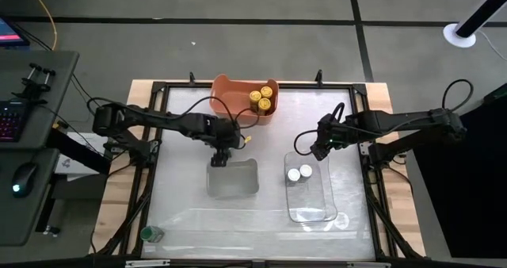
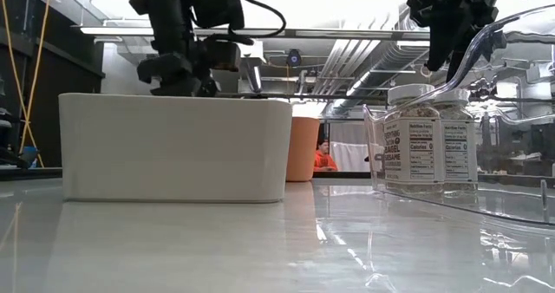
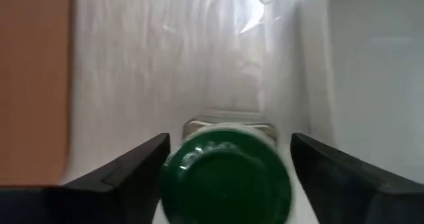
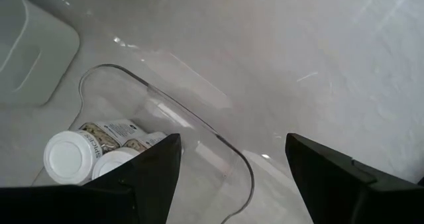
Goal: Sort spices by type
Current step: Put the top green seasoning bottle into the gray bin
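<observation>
The left tool (image 1: 221, 158) hangs over the grey tray's (image 1: 234, 182) far edge with a green-capped jar (image 3: 227, 177) between its spread fingers (image 3: 132, 168); whether they press it is hard to tell. The right tool (image 1: 319, 151) hovers partly open and empty just beyond the clear tray (image 1: 313, 208), where two white-capped jars (image 1: 299, 173) stand together. Three yellow-capped jars (image 1: 262, 99) sit in the orange bin (image 1: 230, 93). Another green-capped jar (image 1: 150, 235) lies at the tabletop's (image 1: 182, 212) near left corner.
</observation>
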You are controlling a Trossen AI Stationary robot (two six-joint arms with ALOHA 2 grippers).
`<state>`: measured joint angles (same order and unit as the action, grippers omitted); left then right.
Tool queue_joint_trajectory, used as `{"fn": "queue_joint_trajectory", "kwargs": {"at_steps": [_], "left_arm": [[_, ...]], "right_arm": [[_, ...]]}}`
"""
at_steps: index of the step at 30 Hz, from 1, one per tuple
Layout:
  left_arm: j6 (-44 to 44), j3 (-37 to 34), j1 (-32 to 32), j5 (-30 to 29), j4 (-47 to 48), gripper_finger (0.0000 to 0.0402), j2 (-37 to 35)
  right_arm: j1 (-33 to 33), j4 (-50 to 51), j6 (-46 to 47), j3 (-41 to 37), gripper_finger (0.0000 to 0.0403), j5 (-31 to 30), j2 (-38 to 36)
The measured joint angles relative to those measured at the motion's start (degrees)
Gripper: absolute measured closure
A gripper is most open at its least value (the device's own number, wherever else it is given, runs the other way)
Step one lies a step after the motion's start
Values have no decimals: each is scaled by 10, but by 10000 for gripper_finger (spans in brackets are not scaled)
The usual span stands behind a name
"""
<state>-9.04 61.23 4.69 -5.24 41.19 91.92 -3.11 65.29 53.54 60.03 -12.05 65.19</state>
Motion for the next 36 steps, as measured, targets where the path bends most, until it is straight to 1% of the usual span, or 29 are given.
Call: {"fn": "queue_joint_trajectory", "kwargs": {"at_steps": [3,7,8,10,12,15,17,19,21,23,26,28,32,34,36], "left_arm": [[-11,0,-2,-21,-4,147,1],[-16,0,-2,-24,-9,226,-1],[-18,0,-2,-24,-9,240,-1],[-26,1,-2,-25,-3,238,-4],[-32,14,-1,-36,26,238,-9],[-32,57,5,-65,61,238,-35],[-31,86,9,-69,79,238,-58],[-15,110,9,-52,90,238,-81],[14,125,-2,-8,86,238,-107],[39,129,-21,31,92,238,-132],[63,127,-69,33,146,238,-142],[84,126,-106,22,174,238,-136],[146,127,-173,-22,175,238,-112],[177,127,-194,-49,174,238,-91],[209,127,-204,-62,174,238,-72]], "right_arm": [[0,0,0,0,135,0,0],[0,-1,0,0,135,-2,0],[0,-1,0,0,135,-4,0],[0,-1,1,0,135,-13,0],[0,-1,2,0,135,-15,0],[0,-1,1,0,135,-15,0],[0,-1,0,0,135,-15,0],[0,-1,0,0,135,-15,0],[1,-2,0,0,135,-16,0],[1,-2,0,0,135,-21,0],[1,-3,-1,0,135,-26,0],[1,-6,-7,0,135,-28,0],[1,-10,-11,0,135,-28,0],[1,-12,-11,0,135,-28,0],[1,-13,-11,0,135,-28,0]]}}
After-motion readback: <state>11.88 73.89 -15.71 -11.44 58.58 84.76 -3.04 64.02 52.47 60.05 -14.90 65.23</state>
